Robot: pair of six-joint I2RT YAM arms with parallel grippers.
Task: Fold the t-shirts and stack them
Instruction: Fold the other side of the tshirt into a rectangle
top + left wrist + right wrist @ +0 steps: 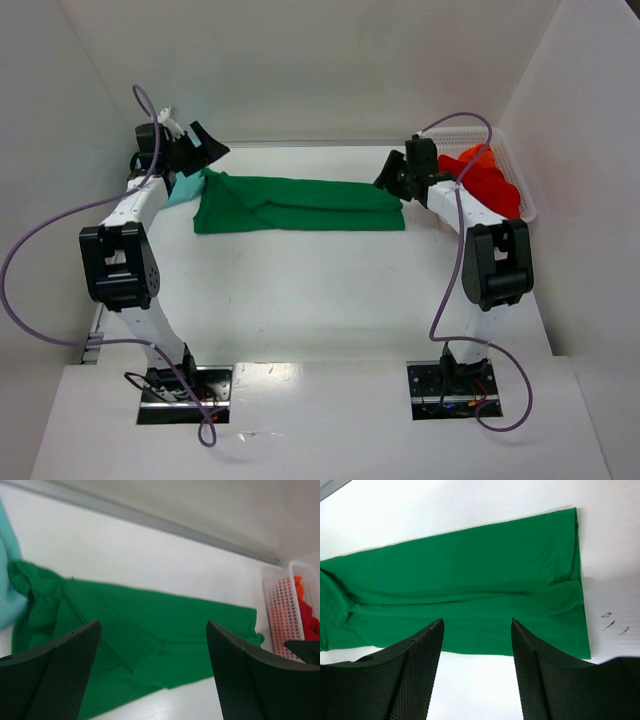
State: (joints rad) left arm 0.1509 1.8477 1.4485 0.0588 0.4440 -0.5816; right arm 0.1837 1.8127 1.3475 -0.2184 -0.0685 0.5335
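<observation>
A white table [300, 290] stands boxed in by plain white walls. At its far right corner, close against the right wall [590, 150], sits a white plastic mesh basket [281, 615], its long side running along that wall. A grey strip [150, 520] runs where the tabletop meets the back wall [330, 70]. A few small dark marks [615, 622] dot the tabletop.
</observation>
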